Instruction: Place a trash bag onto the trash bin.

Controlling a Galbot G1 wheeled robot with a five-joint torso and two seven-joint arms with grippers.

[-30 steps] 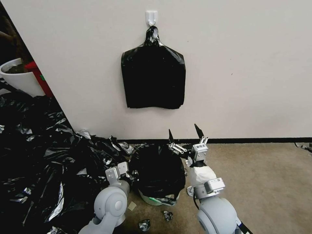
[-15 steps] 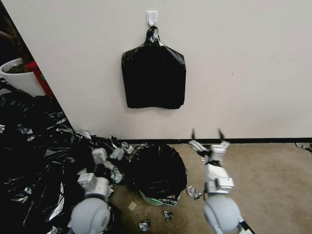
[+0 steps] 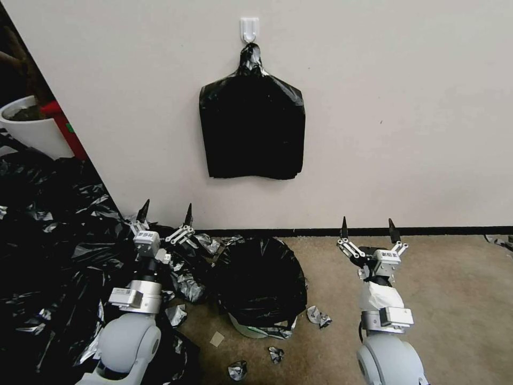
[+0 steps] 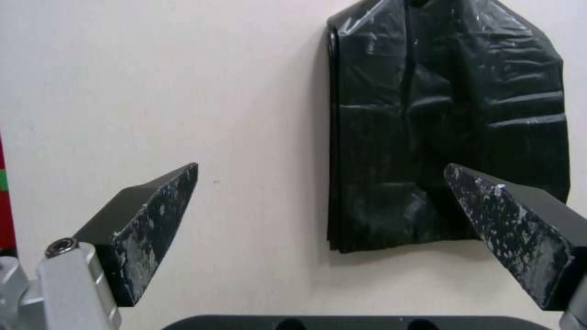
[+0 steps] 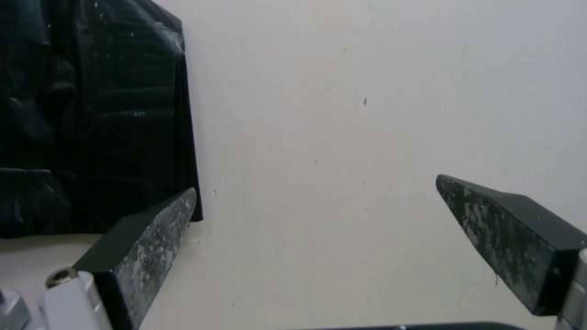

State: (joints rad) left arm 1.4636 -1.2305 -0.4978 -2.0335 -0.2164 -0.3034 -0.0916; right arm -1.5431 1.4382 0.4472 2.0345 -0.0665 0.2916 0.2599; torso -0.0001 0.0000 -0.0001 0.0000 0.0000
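From the head view, both arms have pulled back and apart since a second ago: the left gripper (image 3: 165,214), which was pressed down against the near-left edge of the bag, now stands clear to the left over the big heap of black plastic (image 3: 48,251), and the right gripper (image 3: 370,229) has swung out to the right over bare carpet (image 3: 454,299). Between the two sits the trash bag (image 3: 260,278), draped over the trash bin (image 3: 243,326), whose pale wall peeks out only at the bottom. I'd judge the bag is on and the arms are letting it be. Both forearms point up toward the wall (image 3: 401,107), fingers spread wide, nothing in them

In the left wrist view, the left gripper (image 4: 321,206) is wide open and empty, facing the wall, with the flat black bundle (image 4: 446,119) hanging beyond its fingertips

In the right wrist view, the right gripper (image 5: 315,215) gapes just as wide, holding nothing, the bundle's edge off past one finger
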